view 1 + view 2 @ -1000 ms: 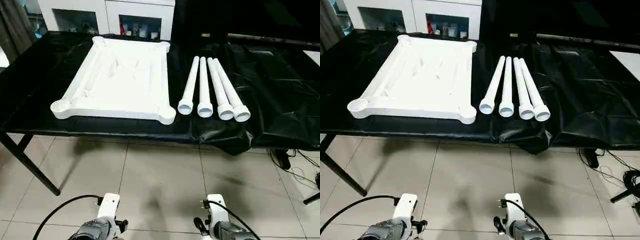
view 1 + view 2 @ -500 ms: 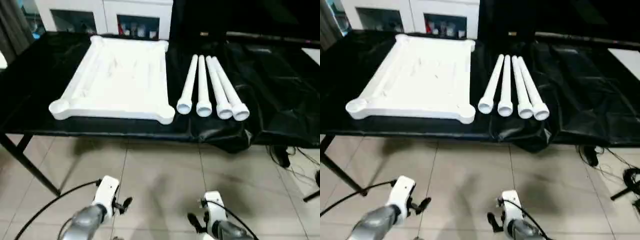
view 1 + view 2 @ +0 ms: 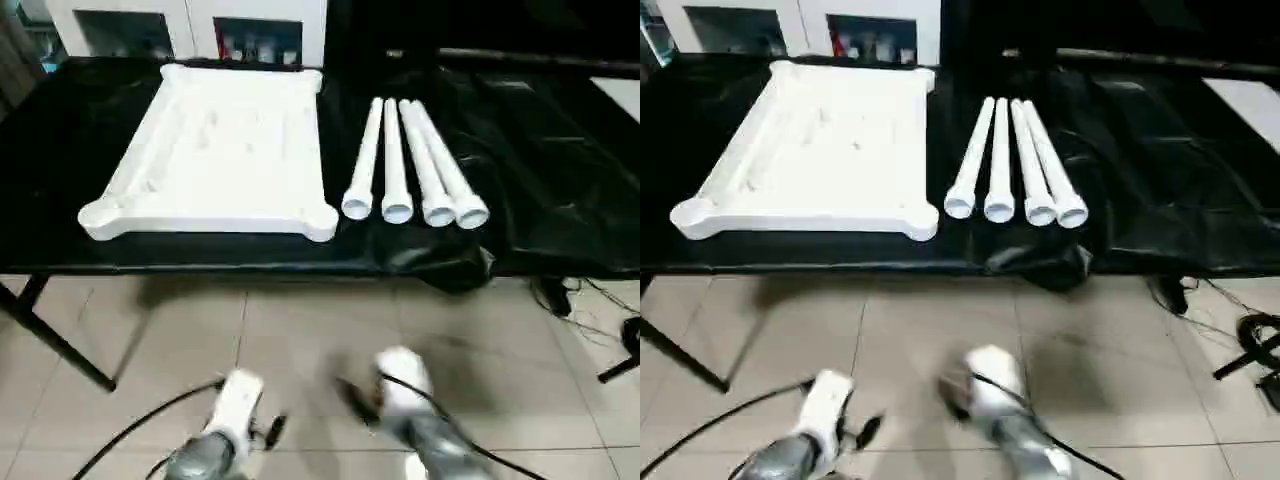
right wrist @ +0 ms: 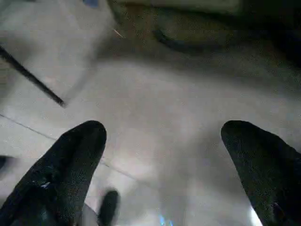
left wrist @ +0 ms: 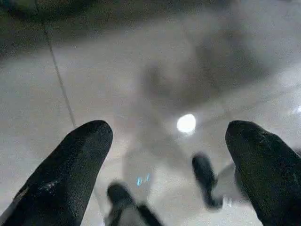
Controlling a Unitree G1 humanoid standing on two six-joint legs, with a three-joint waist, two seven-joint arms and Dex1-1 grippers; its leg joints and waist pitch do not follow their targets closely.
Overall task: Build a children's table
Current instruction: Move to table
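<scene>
No readable text anywhere

We find no words, labels, brand marks, numbers or signs that we can read: the white table top (image 3: 220,150) and the four legs (image 3: 410,165) at its three o'clock are plain, and the black cover (image 3: 540,150) under them carries no print we can make out. Small things behind the glass doors of the cabinet (image 3: 190,25) at twelve o'clock are too blurred for us to read any label.
</scene>
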